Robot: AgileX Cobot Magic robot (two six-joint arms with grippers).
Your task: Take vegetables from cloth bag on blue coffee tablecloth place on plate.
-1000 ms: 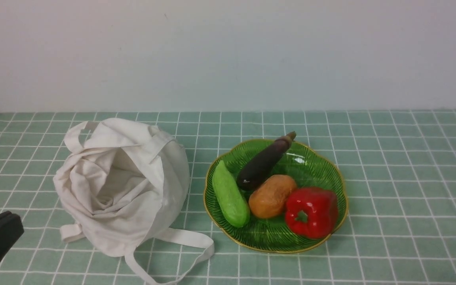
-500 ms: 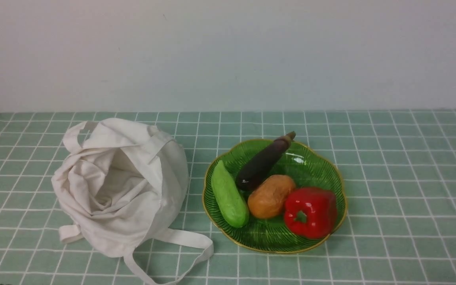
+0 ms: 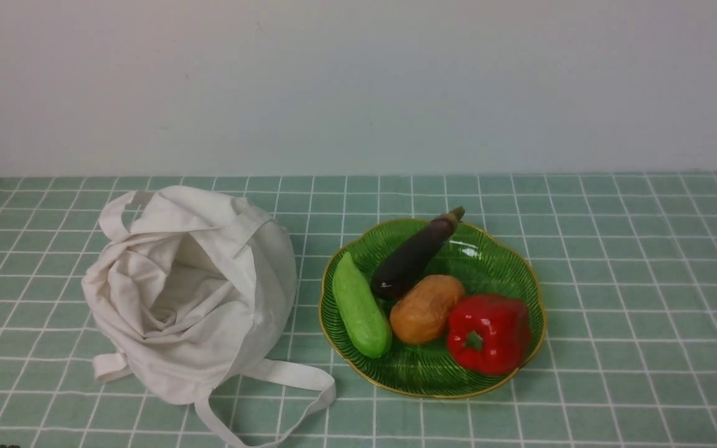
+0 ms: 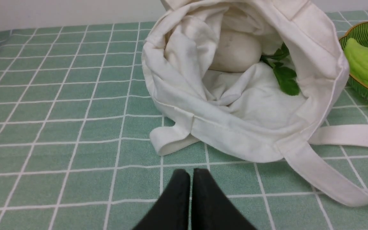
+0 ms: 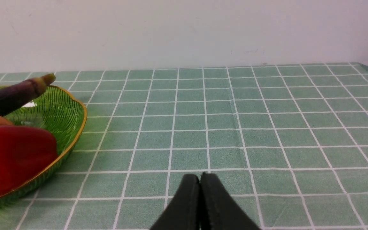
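Bag not yet emptied, both grippers idle

Plate [image 3: 523,274] is being occupied by four vegetables: cucumber [image 3: 361,307], eggplant [image 3: 413,254], potato [image 3: 426,308], pepper [image 3: 488,332]. Bag [image 3: 190,292] is lying open on cloth [image 3: 645,280], just beside plate. In the left wrist view, a pale round item [image 4: 235,51] and green leaves [image 4: 284,75] are being shown inside bag, so the task is judged nearly done, not finished. Left gripper [image 4: 191,174] is being held low near bag's mouth, fingers pressed together, nothing gripped. Right gripper [image 5: 200,179] is being held over bare cloth beside plate, fingers likewise closed and empty. For the next pick, fingers should be opened before entering, approach should be made through the mouth, and fabric folds and strap [image 3: 290,379] should be avoided so only the item is being pinched. Pale item looks smooth; slipping is being judged a risk.
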